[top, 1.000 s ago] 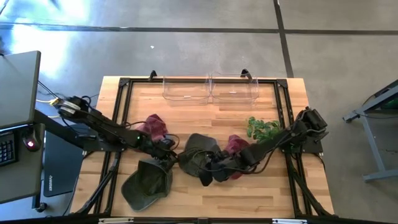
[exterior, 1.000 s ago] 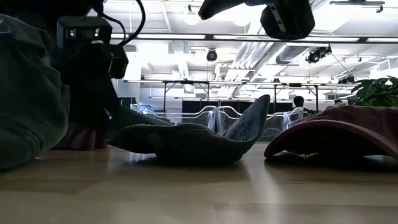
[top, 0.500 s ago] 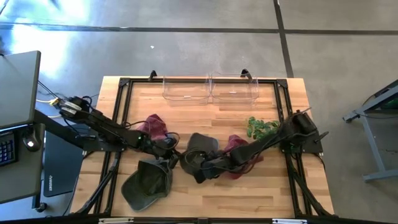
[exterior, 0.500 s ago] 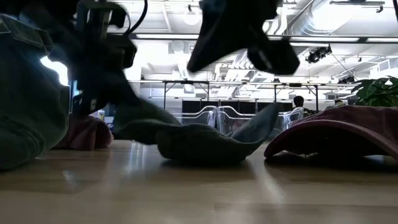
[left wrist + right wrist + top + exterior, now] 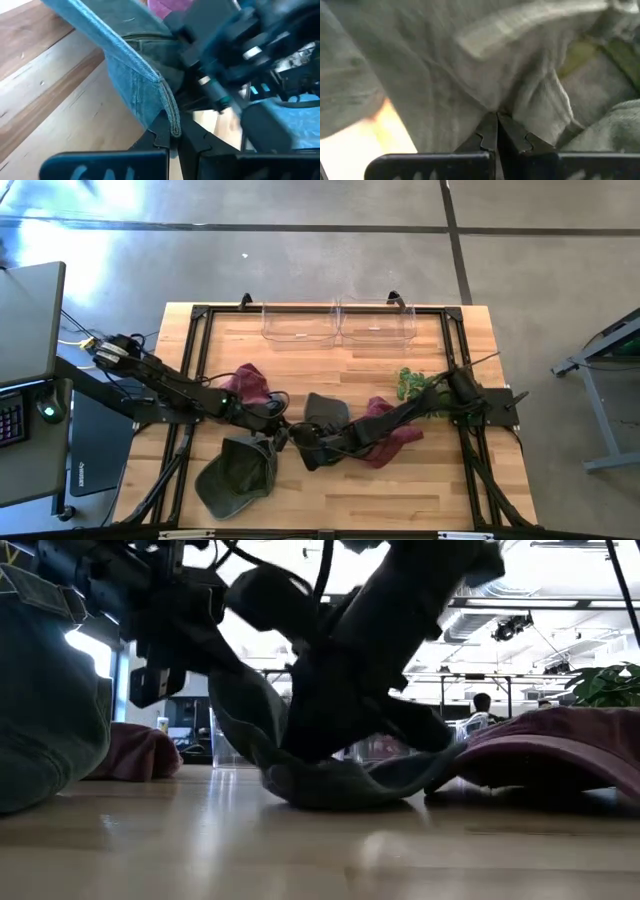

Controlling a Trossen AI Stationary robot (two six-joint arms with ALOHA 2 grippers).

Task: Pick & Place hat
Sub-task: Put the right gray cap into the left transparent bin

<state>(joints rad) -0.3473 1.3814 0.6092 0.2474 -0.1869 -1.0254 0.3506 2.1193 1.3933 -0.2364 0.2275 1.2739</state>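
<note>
Wooden table (image 5: 330, 495), both end effectors pinching grey hat (image 5: 322, 412), left wrist view alone shows clamped brim edge (image 5: 167, 107)

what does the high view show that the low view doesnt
Only the high view shows the two clear plastic bins in full at the far edge of the table, the whole wooden table frame, and the olive green cap lying whole near the left arm.

Only the low view shows the room behind, with a seated person far off.

Both show the dark grey cap in the middle, pinched by the left gripper and the right gripper, the maroon cap beside it, and the green leafy plant.
</note>
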